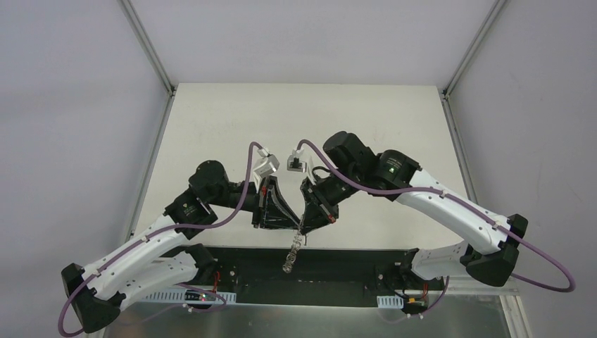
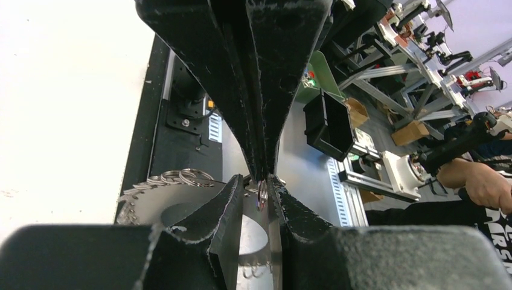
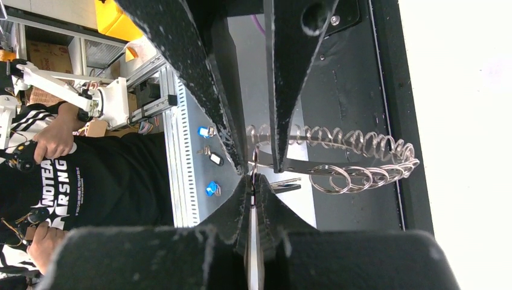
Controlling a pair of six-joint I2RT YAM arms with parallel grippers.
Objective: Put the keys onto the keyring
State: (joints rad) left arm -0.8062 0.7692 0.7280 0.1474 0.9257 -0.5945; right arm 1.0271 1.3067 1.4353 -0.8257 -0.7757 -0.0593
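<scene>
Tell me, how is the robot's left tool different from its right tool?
The right tool is pinched shut on the key ring, which dangles under it; the left tool shows a thin gap between its fingers, grip unclear. The left tool comes from the left, the right tool from the right. Both are black, tips close together.
</scene>
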